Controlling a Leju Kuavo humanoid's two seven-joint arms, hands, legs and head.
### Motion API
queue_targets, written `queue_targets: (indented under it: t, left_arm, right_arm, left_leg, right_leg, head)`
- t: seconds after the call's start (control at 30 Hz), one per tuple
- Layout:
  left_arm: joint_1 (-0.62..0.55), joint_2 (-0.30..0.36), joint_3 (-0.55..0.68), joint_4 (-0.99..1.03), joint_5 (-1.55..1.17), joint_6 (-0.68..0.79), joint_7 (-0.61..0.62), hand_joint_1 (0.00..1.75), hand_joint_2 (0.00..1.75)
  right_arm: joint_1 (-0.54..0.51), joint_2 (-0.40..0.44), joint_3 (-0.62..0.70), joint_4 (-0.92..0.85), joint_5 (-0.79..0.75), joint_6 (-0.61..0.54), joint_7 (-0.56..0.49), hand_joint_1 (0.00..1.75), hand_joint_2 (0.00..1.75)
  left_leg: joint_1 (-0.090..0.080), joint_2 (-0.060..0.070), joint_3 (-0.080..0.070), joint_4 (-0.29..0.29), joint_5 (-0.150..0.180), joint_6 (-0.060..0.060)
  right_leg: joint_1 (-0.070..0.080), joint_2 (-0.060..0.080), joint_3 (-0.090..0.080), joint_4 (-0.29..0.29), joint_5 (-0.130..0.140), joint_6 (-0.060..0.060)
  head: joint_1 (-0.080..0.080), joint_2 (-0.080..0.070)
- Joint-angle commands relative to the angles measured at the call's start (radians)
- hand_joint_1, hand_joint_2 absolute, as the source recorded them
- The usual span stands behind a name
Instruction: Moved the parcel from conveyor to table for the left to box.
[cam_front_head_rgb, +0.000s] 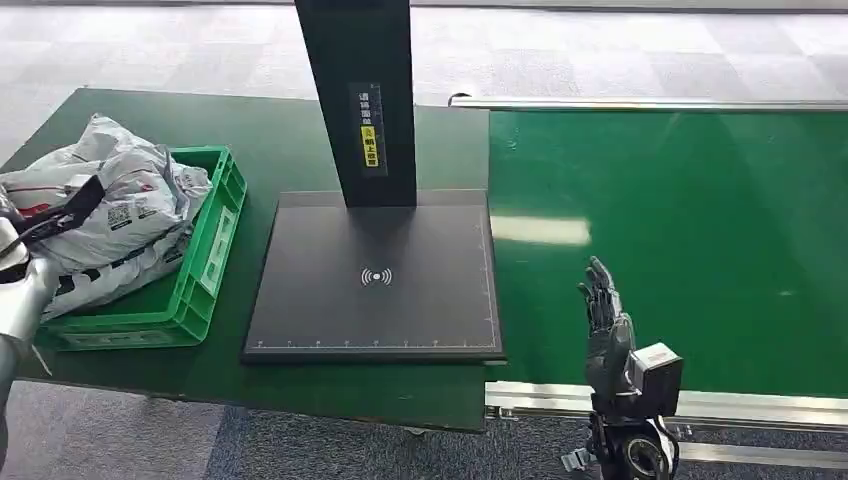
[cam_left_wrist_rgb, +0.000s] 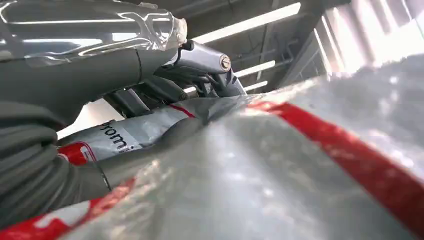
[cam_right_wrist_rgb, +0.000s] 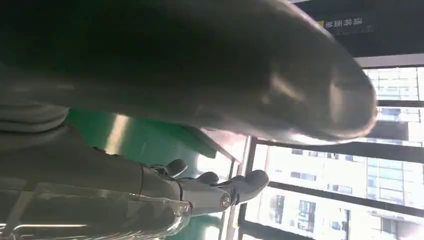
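Directly under the left hand (cam_front_head_rgb: 20, 262), which grips it, the crumpled grey-and-red plastic parcel (cam_front_head_rgb: 120, 205) lies in the green plastic crate (cam_front_head_rgb: 205, 265), well apart from the open, empty right hand (cam_front_head_rgb: 605, 320).

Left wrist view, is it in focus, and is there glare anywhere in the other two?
Left wrist view: the parcel is blurred up close, the fingers sharper. Head view: a pale glare patch on the conveyor. Right wrist view: bright windows, with the thumb dark and soft.
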Motion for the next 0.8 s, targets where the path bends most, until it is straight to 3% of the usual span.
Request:
queue_targets:
  t: [0.03,0.3,0.5,0.57,0.6,0.63,0.73,0.77,0.8]
  left_arm:
    - [-0.019,-0.013,0.009,0.146,-0.006,-0.020,0.009,1.75,1.75]
    - [-0.023,-0.012,0.010,0.146,-0.006,-0.022,0.009,1.75,1.75]
    - [0.037,-0.066,0.109,0.176,0.053,-0.206,-0.095,1.73,1.75]
    - [0.040,-0.072,0.121,0.190,0.061,-0.275,-0.116,1.43,1.75]
    - [0.043,-0.074,0.127,0.185,0.065,-0.289,-0.136,0.40,1.75]
    - [0.046,-0.076,0.132,0.184,0.069,-0.303,-0.166,0.05,1.75]
    - [0.047,-0.092,0.138,0.168,0.059,-0.249,-0.159,0.00,1.75]
    - [0.075,-0.102,0.187,0.107,0.073,0.023,-0.148,0.00,1.75]
    - [0.073,-0.096,0.191,0.106,0.065,0.396,-0.204,0.00,1.75]
  right_arm:
    - [-0.044,-0.012,0.028,0.095,-0.002,0.000,0.002,0.00,0.00]
    - [-0.044,-0.012,0.028,0.094,-0.002,0.000,0.002,0.00,0.00]
    - [-0.060,-0.017,0.029,0.106,-0.011,-0.001,0.002,0.00,0.00]
    - [-0.066,-0.016,0.029,0.110,-0.012,-0.001,0.002,0.00,0.00]
    - [-0.068,-0.016,0.031,0.113,-0.012,-0.001,0.002,0.00,0.00]
    - [-0.069,-0.017,0.032,0.114,-0.012,-0.001,0.002,0.00,0.00]
    - [-0.061,-0.016,0.028,0.099,-0.016,-0.003,0.005,0.00,0.00]
    - [-0.049,-0.010,0.023,0.084,-0.019,-0.007,0.010,0.00,0.00]
    - [-0.035,-0.007,0.024,0.061,-0.021,-0.010,0.016,0.00,0.00]
  left_leg:
    - [0.000,0.001,0.004,-0.002,0.000,0.000]
    - [0.000,0.001,0.004,-0.002,0.000,0.000]
    - [-0.001,0.002,0.006,-0.003,0.000,0.000]
    - [-0.001,0.002,0.008,-0.005,0.001,0.000]
    - [-0.001,0.002,0.008,-0.004,0.001,0.000]
    - [-0.001,0.002,0.008,-0.004,0.000,0.000]
    - [-0.001,0.002,0.013,-0.007,0.002,-0.001]
    - [-0.002,0.002,0.014,-0.005,0.000,-0.001]
    - [-0.001,0.001,0.016,-0.004,-0.001,-0.002]
  right_leg:
    - [0.001,0.000,0.004,-0.003,0.000,0.000]
    - [0.000,0.000,0.003,-0.002,0.001,-0.001]
    - [-0.001,0.001,0.005,-0.002,0.001,0.000]
    - [-0.001,0.001,0.007,-0.004,0.001,-0.001]
    - [-0.001,0.001,0.006,-0.003,0.001,-0.001]
    - [-0.001,0.001,0.007,-0.002,0.001,-0.001]
    - [-0.001,0.001,0.011,-0.005,0.003,-0.001]
    - [-0.001,0.001,0.013,-0.003,0.001,-0.001]
    - [-0.001,0.000,0.015,-0.001,-0.001,-0.002]
  head:
    - [0.000,0.000]
    - [0.000,0.000]
    - [-0.001,0.000]
    - [0.000,0.000]
    - [-0.001,0.000]
    - [0.000,0.000]
    - [-0.001,0.000]
    - [0.000,0.000]
    - [-0.001,0.000]
